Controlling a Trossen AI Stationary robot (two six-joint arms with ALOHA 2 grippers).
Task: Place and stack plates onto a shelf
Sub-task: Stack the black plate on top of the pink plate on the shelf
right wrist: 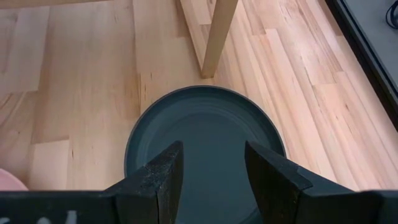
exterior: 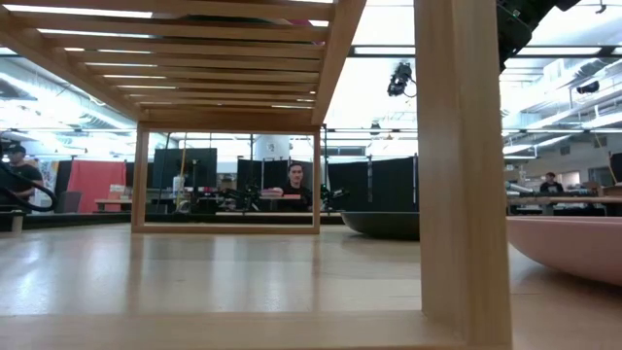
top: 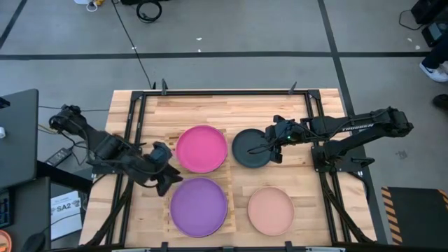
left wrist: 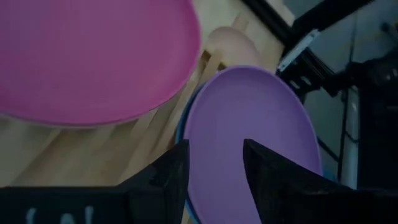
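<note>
You see four plates from above: the magenta plate (top: 201,148) and the purple plate (top: 199,206) lie on the shelf (top: 229,176), magenta at the far end and purple at the near end, each covering most of its half of the slats. In the left wrist view a blue rim (left wrist: 180,127) shows just under the purple plate's edge, so a second plate lies beneath it. The grey plate (top: 252,148) rests on the table (top: 210,108) just beside the shelf's right side, level with the magenta plate. The pink plate (top: 270,210) rests on the table nearer the front edge, apart from the shelf and from the grey plate. The left gripper (top: 166,178) sits at the shelf's left side, at the purple plate's far-left rim; its fingers (left wrist: 168,177) stand apart with nothing between them, and the purple plate fills the gap behind. The right gripper (top: 273,149) is over the grey plate's right rim; its fingers (right wrist: 163,174) are likewise spread, with the plate visible between them and nothing clamped. From the low view you look through the shelf's frame (exterior: 457,175), with the grey and pink plates at right on the table
</note>
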